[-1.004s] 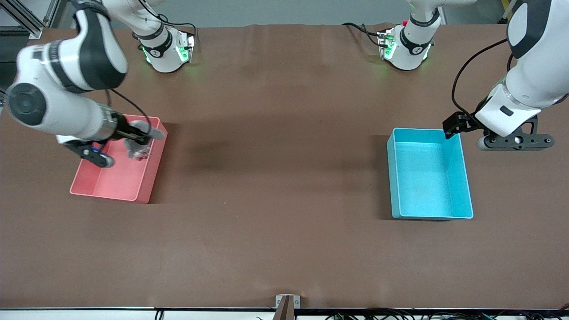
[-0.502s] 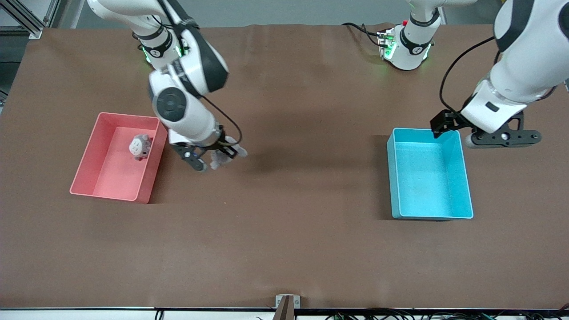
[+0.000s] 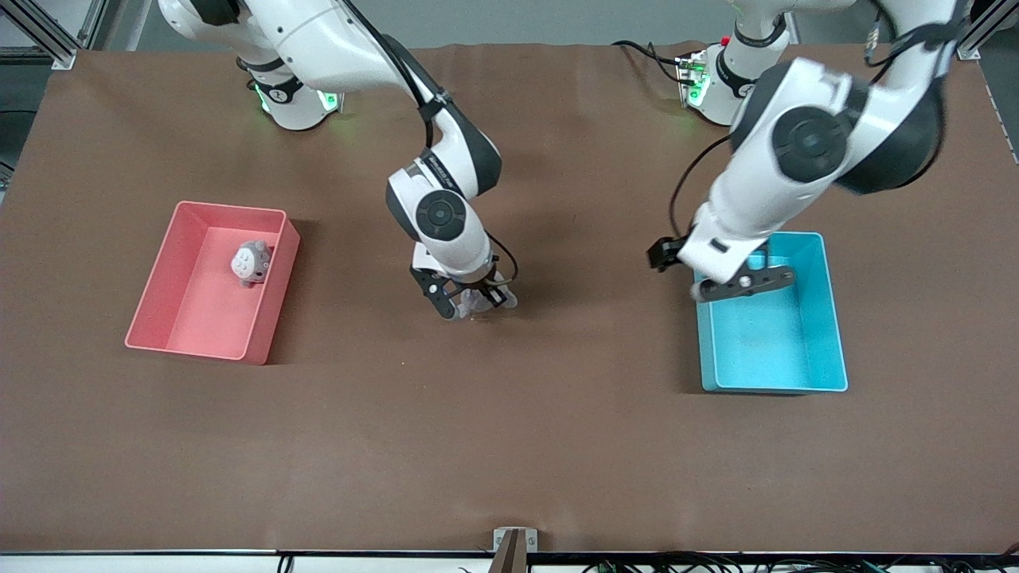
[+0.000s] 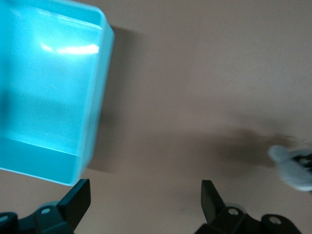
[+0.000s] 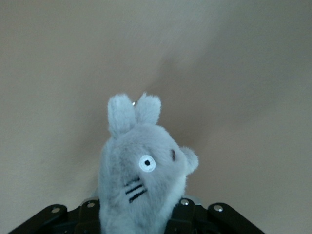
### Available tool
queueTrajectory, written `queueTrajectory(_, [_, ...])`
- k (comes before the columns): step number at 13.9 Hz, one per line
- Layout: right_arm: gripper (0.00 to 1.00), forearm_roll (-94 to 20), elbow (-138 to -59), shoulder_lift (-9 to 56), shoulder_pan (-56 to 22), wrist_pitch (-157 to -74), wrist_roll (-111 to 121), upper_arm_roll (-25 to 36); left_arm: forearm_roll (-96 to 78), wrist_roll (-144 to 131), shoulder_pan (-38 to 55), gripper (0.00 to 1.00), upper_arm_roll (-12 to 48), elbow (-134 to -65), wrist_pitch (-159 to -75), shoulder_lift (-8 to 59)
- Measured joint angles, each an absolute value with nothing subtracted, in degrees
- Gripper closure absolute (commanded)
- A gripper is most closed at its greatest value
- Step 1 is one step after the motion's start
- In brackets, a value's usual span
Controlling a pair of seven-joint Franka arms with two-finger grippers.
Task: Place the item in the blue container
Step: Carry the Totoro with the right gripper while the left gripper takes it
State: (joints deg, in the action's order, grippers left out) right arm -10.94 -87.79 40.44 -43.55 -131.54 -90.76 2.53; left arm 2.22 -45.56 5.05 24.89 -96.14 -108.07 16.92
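Note:
A grey plush toy [image 3: 480, 302] with a white belly hangs low over the middle of the table, and my right gripper [image 3: 470, 299] is shut on it. The right wrist view shows the grey plush toy [image 5: 141, 168] upright between the right gripper's [image 5: 141, 210] fingers, ears pointing away. The light-blue container [image 3: 764, 350] stands at the left arm's end of the table with nothing in it. My left gripper [image 3: 740, 282] hovers open over the container's wall that faces the right arm's end. In the left wrist view the left gripper [image 4: 145, 197] holds nothing and the container [image 4: 48, 97] lies beside it.
A pink bin [image 3: 199, 326] stands at the right arm's end of the table with a second grey plush toy [image 3: 251, 263] in it. Bare brown tabletop [image 3: 589, 342] lies between the two bins.
My right gripper left the pink bin with one plush toy and carried it to the table's middle. My left arm swung from beside the blue container to over its wall.

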Motion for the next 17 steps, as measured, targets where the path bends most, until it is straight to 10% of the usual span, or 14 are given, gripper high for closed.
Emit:
queueTrajectory(2, [0.90, -10.95, -85.76, 43.20, -44.96, -134.97, -94.06, 2.53, 1.94, -56.76, 7.92, 0.00, 25.60, -96.14, -113.33, 21.73])
queueTrajectory(4, [0.01, -10.95, -85.20, 44.83, -46.04, -137.53, -96.19, 2.53, 1.80, -64.74, 9.79, 0.00, 25.67, -96.10, -118.17, 25.66])
queueTrajectory(11, [0.00, -10.98, -82.25, 44.98, -44.48, -137.37, -94.75, 3.42, -3.79, -83.75, 10.77, 0.00, 25.77, -95.93, -128.52, 33.35])
queueTrajectory(17, [0.00, -11.24, -80.30, 35.60, -30.36, -115.78, -68.12, 1.62, -3.80, -91.75, 12.22, 0.00, 25.80, -95.88, -136.42, 39.02])
